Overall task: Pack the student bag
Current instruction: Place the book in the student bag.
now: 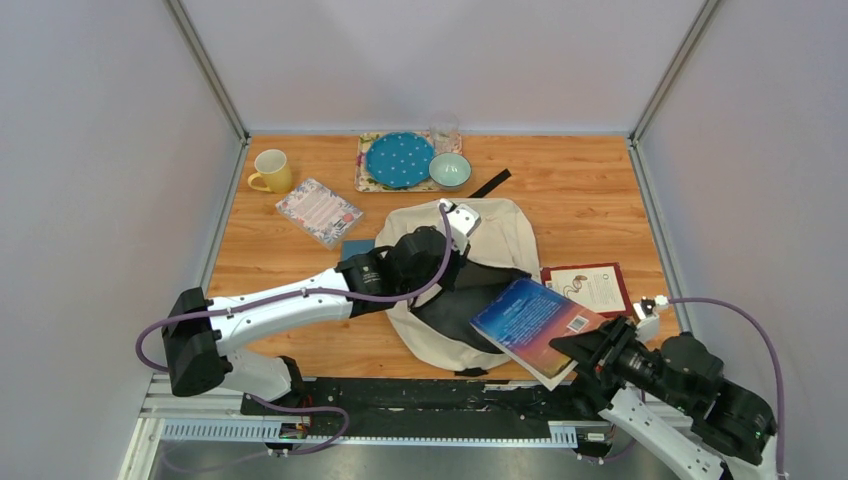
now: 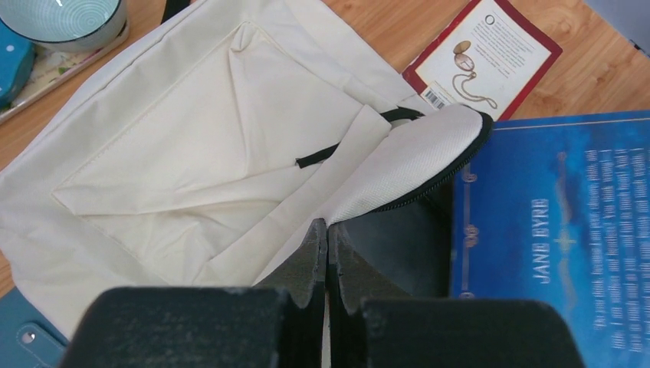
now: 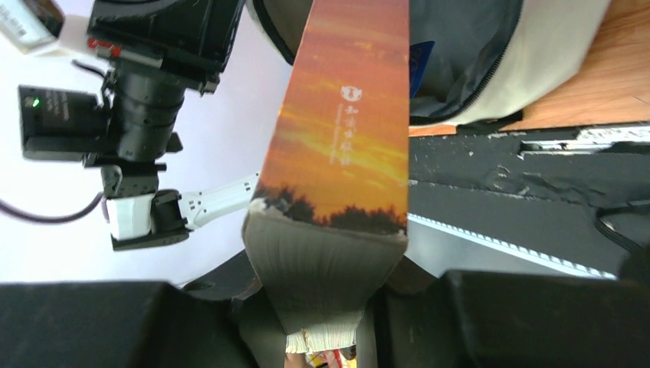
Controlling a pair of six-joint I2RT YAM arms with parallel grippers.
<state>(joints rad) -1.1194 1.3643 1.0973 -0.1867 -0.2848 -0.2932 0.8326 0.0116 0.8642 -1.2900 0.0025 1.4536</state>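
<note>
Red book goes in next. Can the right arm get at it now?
Probably not yet: the right gripper is shut on the blue Jane Eyre book, though the red book lies nearby.

Cream student bag (image 1: 500, 235), blue book (image 1: 535, 322), polka-dotted teal plate (image 1: 399, 159), yellow mug (image 1: 271, 171).

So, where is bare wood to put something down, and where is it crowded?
Bare wood lies far right, between the bag, the red book and the wall, and left, just this side of the notepad. Crowded: the far middle with plate and bowl, and the centre around the bag.
</note>
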